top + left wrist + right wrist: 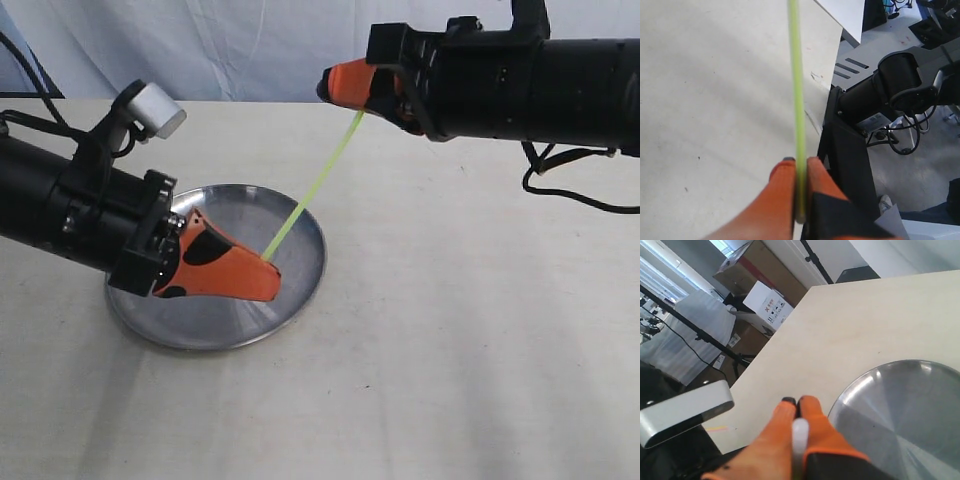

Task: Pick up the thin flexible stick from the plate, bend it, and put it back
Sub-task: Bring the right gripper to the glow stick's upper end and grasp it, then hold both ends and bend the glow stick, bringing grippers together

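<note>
The thin lime-green stick (314,187) runs straight and slanted in the air above the silver plate (300,290). Its lower end is pinched in my left gripper (268,268), which hovers over the plate with orange fingers shut on it. The upper end is held by my right gripper (330,88), raised behind the plate and also shut on it. In the left wrist view the stick (797,85) rises from between the shut fingertips (788,172). In the right wrist view the stick's pale end (800,435) lies between the shut fingers (782,415), with the plate (900,410) below.
The plate sits on a pale beige tabletop (470,330). The table's far edge meets a white curtain (240,50). Beyond the table edge the left wrist view shows a black stand (850,160) and the other arm (900,85); cardboard boxes (767,305) stand off the table.
</note>
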`<state>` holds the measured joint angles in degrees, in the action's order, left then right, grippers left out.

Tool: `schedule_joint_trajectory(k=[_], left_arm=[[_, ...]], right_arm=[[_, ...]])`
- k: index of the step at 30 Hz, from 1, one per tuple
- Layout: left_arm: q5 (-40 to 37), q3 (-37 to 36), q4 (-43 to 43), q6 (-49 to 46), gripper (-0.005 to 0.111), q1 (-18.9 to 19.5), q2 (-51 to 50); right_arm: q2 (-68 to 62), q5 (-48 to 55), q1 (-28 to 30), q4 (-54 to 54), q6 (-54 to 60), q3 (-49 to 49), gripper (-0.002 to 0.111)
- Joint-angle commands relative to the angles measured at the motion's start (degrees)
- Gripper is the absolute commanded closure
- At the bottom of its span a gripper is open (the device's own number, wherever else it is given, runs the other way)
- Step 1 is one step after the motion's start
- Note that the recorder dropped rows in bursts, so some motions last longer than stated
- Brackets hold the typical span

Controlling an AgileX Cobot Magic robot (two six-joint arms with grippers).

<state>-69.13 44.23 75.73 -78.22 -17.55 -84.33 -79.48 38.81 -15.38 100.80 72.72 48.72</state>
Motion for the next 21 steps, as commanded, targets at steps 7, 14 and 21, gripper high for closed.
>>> schedule_joint_trajectory(k=[7,14,21], left_arm=[[-0.8,3.8,4.0,-2.4,0.107,-0.3,0.7],[-0.8,3.8,6.2,-5.6,0.107,-0.3,0.7],[-0.8,3.8,7.1,-6.4,0.107,-0.3,0.7]], right_arm=[[-0.1,-1.2,-0.1,-3.3,1.2,0.2,0.109],[-1.2,-2.6,-2.5,-3.7,3.3,0.2,0.109],[-3.1,-8.2,-7.6,-2.6,5.7,0.2,0.109]])
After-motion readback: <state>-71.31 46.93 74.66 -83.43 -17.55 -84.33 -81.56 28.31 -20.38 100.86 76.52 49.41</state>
